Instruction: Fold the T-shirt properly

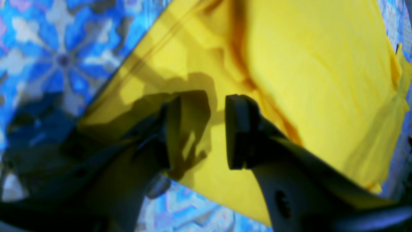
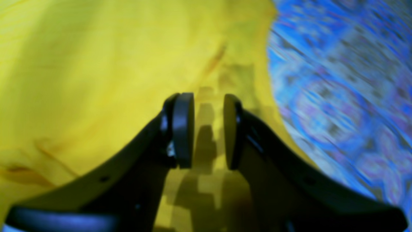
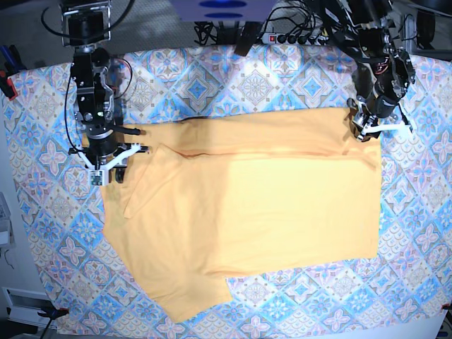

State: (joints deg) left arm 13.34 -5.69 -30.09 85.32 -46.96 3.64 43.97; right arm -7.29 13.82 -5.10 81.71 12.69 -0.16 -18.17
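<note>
Open left hand point(image 1: 202, 132), above yellow T-shirt point(image 1: 322, 80), patterned tablecloth point(image 1: 64, 58) beneath

Count, taken from your views: arms, 2, one above each gripper. Grippers, 2: your left gripper point(image 1: 203, 132) and your right gripper point(image 2: 209, 132). Fingers point(image 1: 239, 132), 4, two per gripper. Shirts, 1: a yellow shirt point(image 3: 247, 212) beneath both grippers. Tablecloths, 1: a patterned tablecloth point(image 3: 42, 261), below the shirt under your grippers.

Steep overhead base, close downward wrists.
</note>
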